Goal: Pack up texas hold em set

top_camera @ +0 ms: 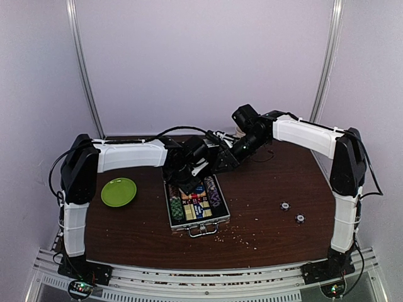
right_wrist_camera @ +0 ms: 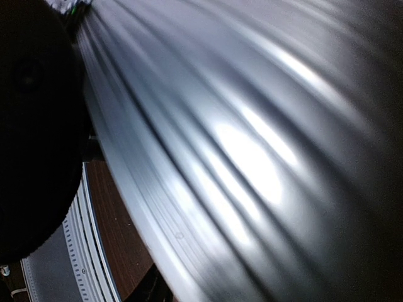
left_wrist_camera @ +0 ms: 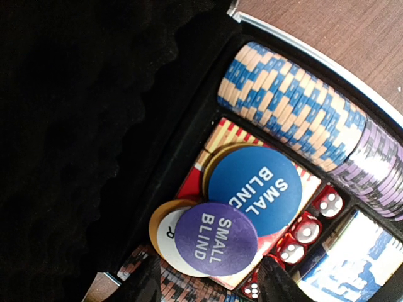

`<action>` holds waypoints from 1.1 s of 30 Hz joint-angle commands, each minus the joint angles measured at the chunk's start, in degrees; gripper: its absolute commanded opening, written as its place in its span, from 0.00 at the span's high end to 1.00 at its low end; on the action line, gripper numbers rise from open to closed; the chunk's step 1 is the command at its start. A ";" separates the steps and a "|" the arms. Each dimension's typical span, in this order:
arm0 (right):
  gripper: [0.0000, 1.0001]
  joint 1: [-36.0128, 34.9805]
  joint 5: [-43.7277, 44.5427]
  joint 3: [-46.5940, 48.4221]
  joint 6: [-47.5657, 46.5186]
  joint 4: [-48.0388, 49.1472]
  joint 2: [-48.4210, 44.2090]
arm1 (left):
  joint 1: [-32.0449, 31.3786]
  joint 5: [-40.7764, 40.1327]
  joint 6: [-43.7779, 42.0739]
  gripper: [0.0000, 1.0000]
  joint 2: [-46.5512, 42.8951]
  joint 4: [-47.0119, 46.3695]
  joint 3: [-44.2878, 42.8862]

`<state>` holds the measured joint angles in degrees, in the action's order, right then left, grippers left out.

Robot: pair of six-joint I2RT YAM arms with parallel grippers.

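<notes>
The silver briefcase (top_camera: 217, 217) lies open mid-table, handle (top_camera: 203, 231) toward me. My left gripper (top_camera: 189, 179) hangs over its far end, open, its fingertips (left_wrist_camera: 148, 280) on either side of a purple "small blind" button (left_wrist_camera: 215, 239), not touching it. That button lies on a white button (left_wrist_camera: 165, 229) and a blue "small blind" button (left_wrist_camera: 255, 182). Blue-white chips (left_wrist_camera: 283, 100), purple chips (left_wrist_camera: 378, 170), red dice (left_wrist_camera: 305, 229) and a card deck (left_wrist_camera: 352, 258) sit in the tray. My right gripper (top_camera: 223, 157) is against the raised lid (right_wrist_camera: 252, 157); its jaws are hidden.
A green plate (top_camera: 118, 192) sits at the left. Two small round pieces (top_camera: 284, 206) (top_camera: 300, 218) lie on the table at the right. Crumbs are scattered near the case front. The black lid lining (left_wrist_camera: 75, 126) stands close beside my left gripper.
</notes>
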<state>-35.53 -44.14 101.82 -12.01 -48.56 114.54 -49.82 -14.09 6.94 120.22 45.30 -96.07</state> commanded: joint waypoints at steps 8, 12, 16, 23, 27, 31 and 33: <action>0.61 0.02 1.06 -0.13 0.75 -3.21 2.18 | 0.89 0.80 -0.11 0.42 -0.60 2.34 -0.61; 0.61 0.11 1.20 -0.32 0.55 -3.29 1.80 | -0.17 1.58 -0.57 0.42 -3.72 2.16 0.02; 0.61 0.19 2.24 -1.08 -0.13 -3.36 0.85 | -1.04 1.56 -0.39 0.42 -7.74 2.03 1.93; 0.60 1.76 1.71 -3.95 -3.35 -6.01 -1.89 | -2.20 1.20 -0.46 0.43 -17.36 -3.32 11.80; 0.60 3.37 3.12 -5.83 -7.89 -11.65 -5.00 | -2.17 -1.94 1.10 0.43 -22.10 -7.34 17.30; 0.59 6.89 7.29 -12.88 -8.26 -10.58 -11.02 | -1.91 -4.86 1.65 0.43 -21.99 -11.03 17.80; 0.58 9.00 7.80 -15.98 -8.50 -10.88 -13.81 | -1.82 -6.07 2.52 0.43 -21.47 -12.64 17.11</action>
<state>-30.61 -41.06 91.15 -19.31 -55.48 105.78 -51.96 -16.51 7.68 98.61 39.86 -78.41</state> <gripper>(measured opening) 0.414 0.569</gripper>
